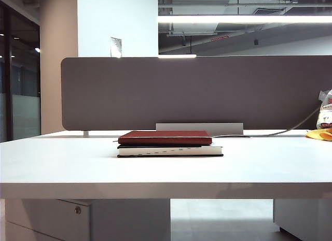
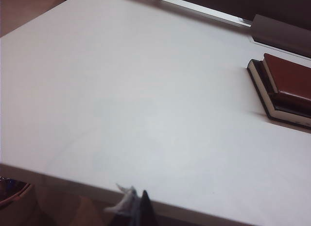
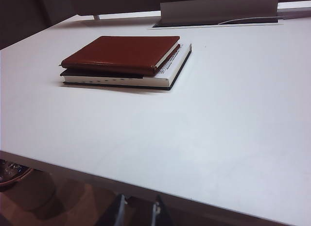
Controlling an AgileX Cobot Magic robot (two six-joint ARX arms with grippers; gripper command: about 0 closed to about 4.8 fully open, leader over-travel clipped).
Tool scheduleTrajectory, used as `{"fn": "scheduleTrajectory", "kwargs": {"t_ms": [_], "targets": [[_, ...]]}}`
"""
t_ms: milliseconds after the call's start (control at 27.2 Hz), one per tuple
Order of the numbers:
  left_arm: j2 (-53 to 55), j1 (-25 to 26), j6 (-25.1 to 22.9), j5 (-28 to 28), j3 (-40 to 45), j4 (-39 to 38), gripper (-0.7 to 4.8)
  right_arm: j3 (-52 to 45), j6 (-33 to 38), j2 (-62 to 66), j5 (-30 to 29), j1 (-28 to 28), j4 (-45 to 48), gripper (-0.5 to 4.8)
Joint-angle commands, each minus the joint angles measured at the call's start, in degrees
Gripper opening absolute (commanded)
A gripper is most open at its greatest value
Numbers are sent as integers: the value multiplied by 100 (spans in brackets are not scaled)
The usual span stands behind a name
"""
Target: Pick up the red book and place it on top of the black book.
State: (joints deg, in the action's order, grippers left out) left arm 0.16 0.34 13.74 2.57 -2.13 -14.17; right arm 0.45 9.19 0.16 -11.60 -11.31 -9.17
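Note:
The red book (image 1: 165, 137) lies flat on top of the black book (image 1: 171, 151) at the middle of the white table (image 1: 62, 163), toward the back. Neither gripper shows in the exterior view. In the left wrist view my left gripper (image 2: 138, 202) hangs just off the table's near edge, its fingertips shut together on nothing, far from the red book (image 2: 289, 78) and the black book (image 2: 265, 92). In the right wrist view my right gripper (image 3: 140, 209) also sits below the near edge, open, with an empty gap between its fingers, well short of the red book (image 3: 119, 52) and black book (image 3: 121, 81).
A grey partition (image 1: 197, 90) runs along the table's back edge, with a grey cable cover (image 1: 199, 128) just behind the books. A cable (image 1: 290, 129), a yellow object (image 1: 320, 133) and a plastic bag (image 1: 326, 109) lie at the far right. A drawer cabinet (image 1: 78, 217) stands under the table.

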Motion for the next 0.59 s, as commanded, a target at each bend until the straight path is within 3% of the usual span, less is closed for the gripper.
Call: {"fn": "scheduleTrajectory", "kwargs": {"t_ms": [37, 588], "targets": [[4, -7, -2, 22, 24, -46, -6, -15, 9, 0, -11, -2, 42, 81], [4, -13, -103, -37, 22, 98, -6, -15, 9, 0, -11, -2, 39, 81]]}}
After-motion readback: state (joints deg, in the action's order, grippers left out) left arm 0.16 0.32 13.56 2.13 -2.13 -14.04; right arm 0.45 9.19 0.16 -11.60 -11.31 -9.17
